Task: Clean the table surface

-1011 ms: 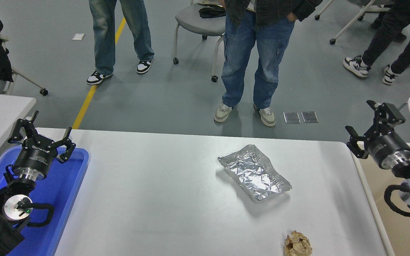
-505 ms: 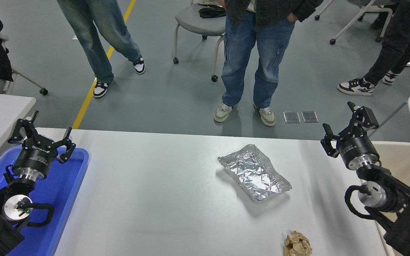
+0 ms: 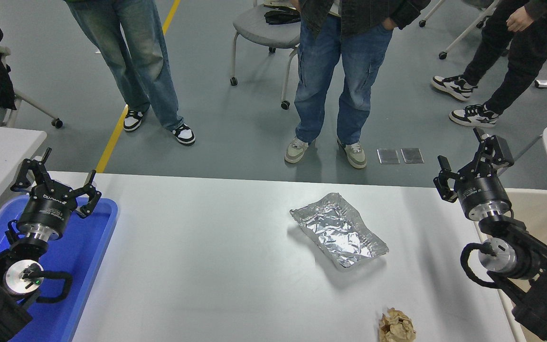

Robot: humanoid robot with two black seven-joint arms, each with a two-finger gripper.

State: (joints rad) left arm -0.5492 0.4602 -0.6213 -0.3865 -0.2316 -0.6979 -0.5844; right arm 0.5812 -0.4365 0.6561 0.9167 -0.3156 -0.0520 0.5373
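- Your right gripper (image 3: 468,159) has moved in from over the beige bin (image 3: 539,209) at the right edge, and now it hangs above the far right corner of the table surface (image 3: 207,266). In the last half second it has only turned a little and shifted slightly.
- Its fingers are spread apart and hold nothing.
- Two pieces of rubbish lie on the table surface: the crumpled foil bag (image 3: 339,230), right of the middle, and the brown paper ball (image 3: 397,327) at the near edge, near the right side. Neither has moved.
- I think the arm came back to fetch the next piece. The foil bag is the closer one, to the left of the right gripper and nearer to you.
- Your left gripper (image 3: 55,183) has stayed parked over the blue tray (image 3: 98,237) at the left, also with fingers spread and empty.
- Foil is thin and bends easily, so you should close on its edge gently.
- People stand beyond the far edge, well apart from the arm.
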